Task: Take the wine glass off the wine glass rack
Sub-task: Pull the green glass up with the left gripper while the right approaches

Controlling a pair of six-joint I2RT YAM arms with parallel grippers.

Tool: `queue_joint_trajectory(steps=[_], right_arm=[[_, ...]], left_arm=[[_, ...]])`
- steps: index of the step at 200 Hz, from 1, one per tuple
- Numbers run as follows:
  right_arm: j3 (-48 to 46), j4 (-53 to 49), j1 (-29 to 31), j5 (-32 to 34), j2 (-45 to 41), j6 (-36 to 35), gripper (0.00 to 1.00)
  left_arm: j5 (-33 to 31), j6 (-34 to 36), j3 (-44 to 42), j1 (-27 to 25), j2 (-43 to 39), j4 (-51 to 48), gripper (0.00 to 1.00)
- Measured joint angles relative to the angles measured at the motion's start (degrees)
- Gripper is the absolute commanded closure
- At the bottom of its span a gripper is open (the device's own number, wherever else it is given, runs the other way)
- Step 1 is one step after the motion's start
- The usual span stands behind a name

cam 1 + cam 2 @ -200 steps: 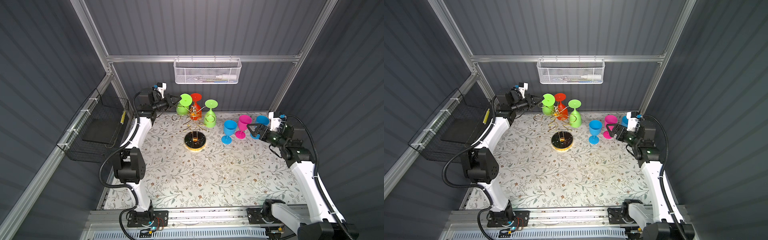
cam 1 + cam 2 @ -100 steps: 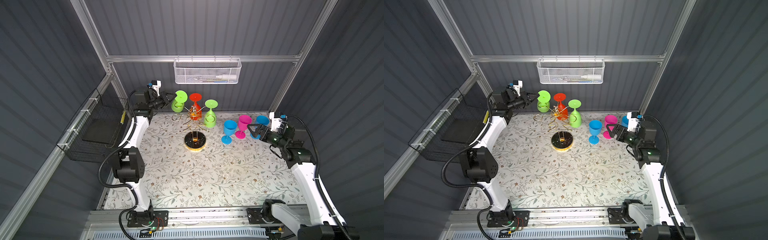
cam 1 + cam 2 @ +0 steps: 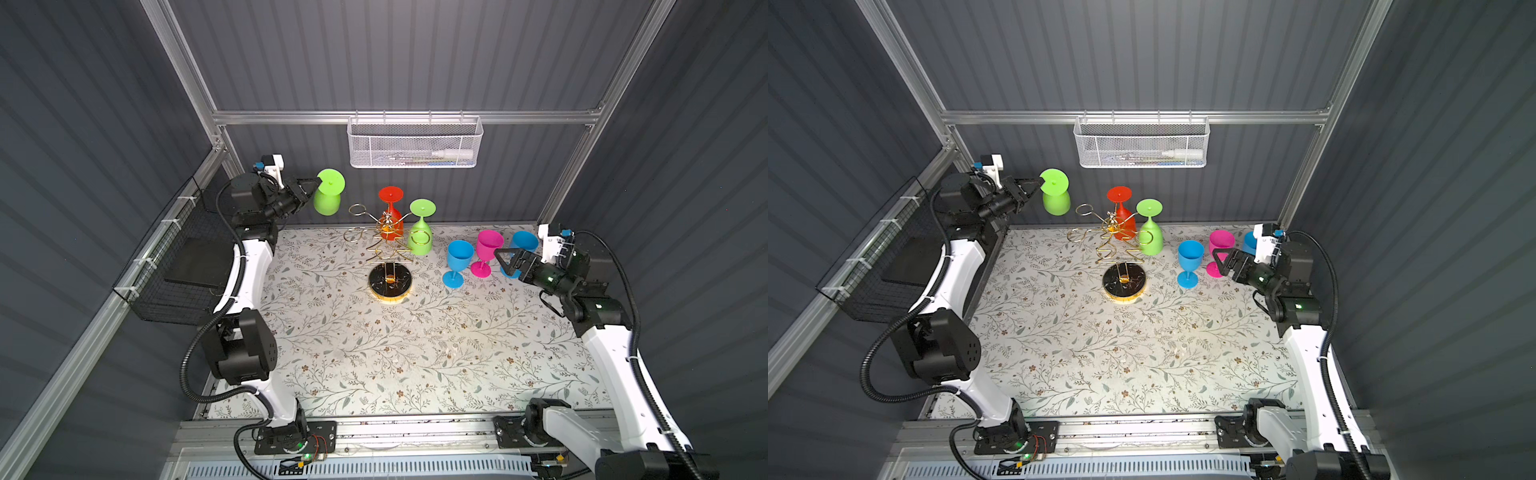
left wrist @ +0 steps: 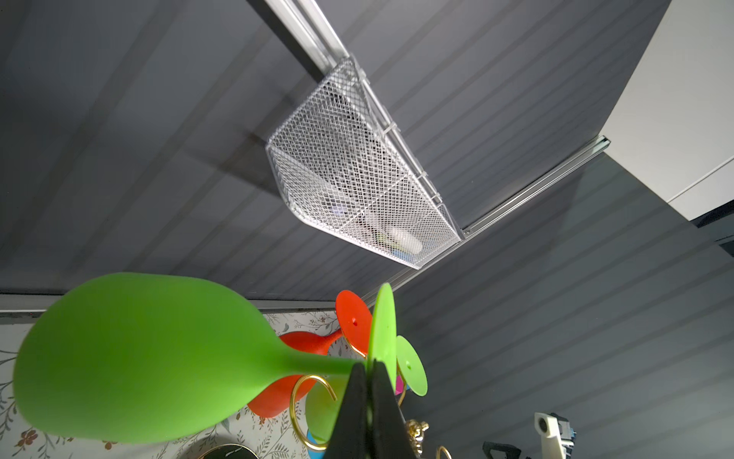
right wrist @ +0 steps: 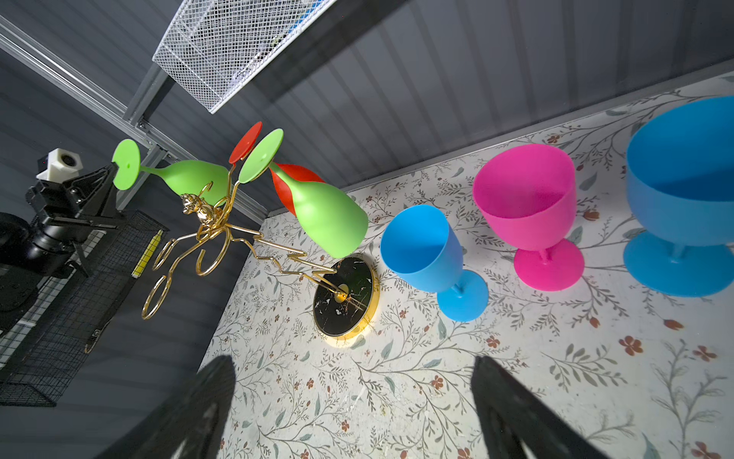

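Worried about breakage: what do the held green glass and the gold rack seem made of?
Green wine glass: matte opaque plastic or silicone, likely; solid colour, no transparency. Wine glass rack: polished gold-toned metal wire, bright glints; its glossy black base looks veined like marble, real stone unclear.

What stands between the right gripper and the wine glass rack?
A pink glass by the right gripper, then a blue glass nearer the wine glass rack, both upright; seen in both top views.
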Motion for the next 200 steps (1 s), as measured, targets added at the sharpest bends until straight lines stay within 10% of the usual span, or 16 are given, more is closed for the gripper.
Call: queue_joint_trajectory(steps=[200], right_arm=[[5.60,3.48,7.32,0.33,0.74,-5.38,0.05]], left_arm=[[12.70,-21.16,-5.99,4.39,-17.05,15.10,1.00]])
